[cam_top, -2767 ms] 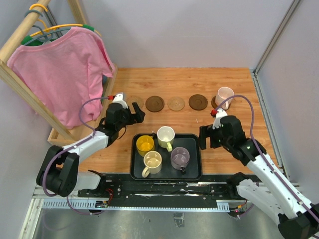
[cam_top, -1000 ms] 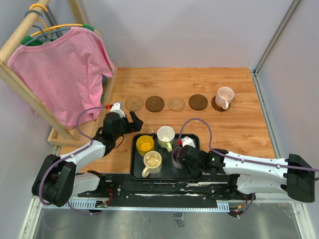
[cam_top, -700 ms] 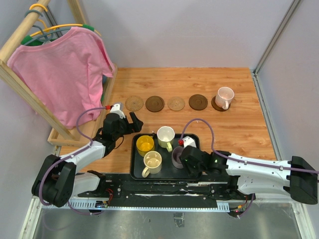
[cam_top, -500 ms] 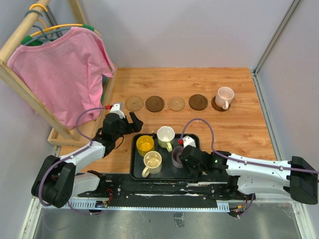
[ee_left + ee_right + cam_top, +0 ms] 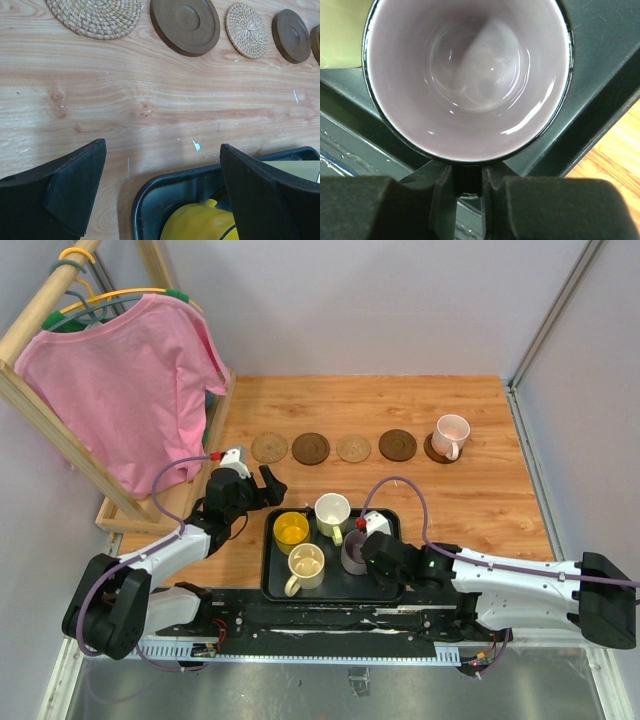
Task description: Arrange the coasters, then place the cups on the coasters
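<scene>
Four bare coasters lie in a row at the back: tan (image 5: 269, 447), dark brown (image 5: 310, 448), tan (image 5: 353, 448), dark brown (image 5: 397, 445). A pale pink cup (image 5: 450, 433) stands on a fifth, dark coaster (image 5: 432, 450). The black tray (image 5: 385, 585) holds the yellow cup (image 5: 291, 530), whitish-green cup (image 5: 332, 511), cream cup (image 5: 305, 563) and greyish-purple cup (image 5: 353, 552). My right gripper (image 5: 467, 192) is shut on the greyish-purple cup (image 5: 470, 75) by its handle. My left gripper (image 5: 162, 145) hangs open over the tray's (image 5: 145, 210) far left corner, with the yellow cup (image 5: 200, 225) just below it.
A pink shirt (image 5: 120, 380) hangs on a wooden rack (image 5: 150, 505) along the left side. Grey walls close off the back and right. The arms' metal rail (image 5: 330, 625) runs along the near edge, right in front of the tray.
My right gripper has closed its fingers onto the greyish-purple cup's handle. The cup has barely shifted. The left arm and gripper have stayed where they were.
</scene>
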{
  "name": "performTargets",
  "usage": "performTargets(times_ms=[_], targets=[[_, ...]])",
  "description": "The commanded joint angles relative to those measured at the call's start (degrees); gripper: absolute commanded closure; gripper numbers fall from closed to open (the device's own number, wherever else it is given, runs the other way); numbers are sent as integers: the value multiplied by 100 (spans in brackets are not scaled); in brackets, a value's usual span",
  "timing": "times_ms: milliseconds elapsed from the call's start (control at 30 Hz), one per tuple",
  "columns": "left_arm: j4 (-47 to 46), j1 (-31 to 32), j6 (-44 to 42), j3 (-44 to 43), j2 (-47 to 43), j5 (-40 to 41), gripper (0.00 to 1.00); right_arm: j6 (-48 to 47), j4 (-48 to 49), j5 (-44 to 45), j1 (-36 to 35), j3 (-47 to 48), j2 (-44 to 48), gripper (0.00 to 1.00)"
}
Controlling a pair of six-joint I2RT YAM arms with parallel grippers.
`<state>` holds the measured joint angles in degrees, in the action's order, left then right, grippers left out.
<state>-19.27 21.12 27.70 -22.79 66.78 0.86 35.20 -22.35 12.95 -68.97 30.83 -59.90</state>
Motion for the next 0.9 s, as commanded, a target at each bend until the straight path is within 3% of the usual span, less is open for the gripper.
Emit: performTargets(times_ms=[0, 133, 333, 667, 767, 867], targets=[[-180, 8, 23, 51, -104, -16, 0, 44, -135, -30, -82, -104, -4, 99], [-202, 7, 33, 40, -92, -28, 0, 35, -434, 170, -170, 31, 49, 99], [-192, 8, 42, 11, -95, -42, 0, 384, -1447, 1192, -533, 599, 142, 99], [-148, 11, -17, -7, -122, -12, 0, 1643, -3060, 2933, -528, 1755, -167, 99], [-137, 8, -49, -19, -83, -28, 0, 1745, -3110, 3217, -133, 2045, -224, 99], [-89, 6, -100, -70, 22, -149, 0, 1220, -2421, 3043, 562, 2133, -272, 99]])
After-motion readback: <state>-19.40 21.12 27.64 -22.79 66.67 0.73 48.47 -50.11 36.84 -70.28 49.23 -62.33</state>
